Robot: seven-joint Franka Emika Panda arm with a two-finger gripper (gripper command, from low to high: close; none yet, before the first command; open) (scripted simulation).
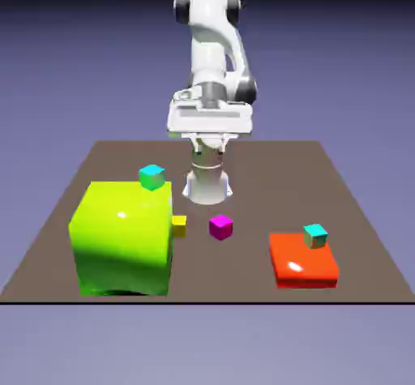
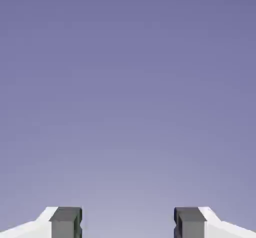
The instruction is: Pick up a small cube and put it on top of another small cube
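Several small cubes lie on the brown table. A magenta cube (image 1: 220, 227) rests near the middle, and a yellow cube (image 1: 179, 225) touches the side of a big lime-green block (image 1: 121, 237). One teal cube (image 1: 151, 177) sits on top of that block. Another teal cube (image 1: 315, 235) sits on a flat red block (image 1: 302, 260). My gripper (image 1: 209, 135) hangs high above the table's far side, well away from every cube. In the hand view the gripper (image 2: 128, 224) is open, with only backdrop between its grey fingertips (image 2: 65, 222).
The lime-green block is tall and fills the exterior view's front left. The low red block lies at the front right. The robot's base (image 1: 207, 185) stands behind the magenta cube.
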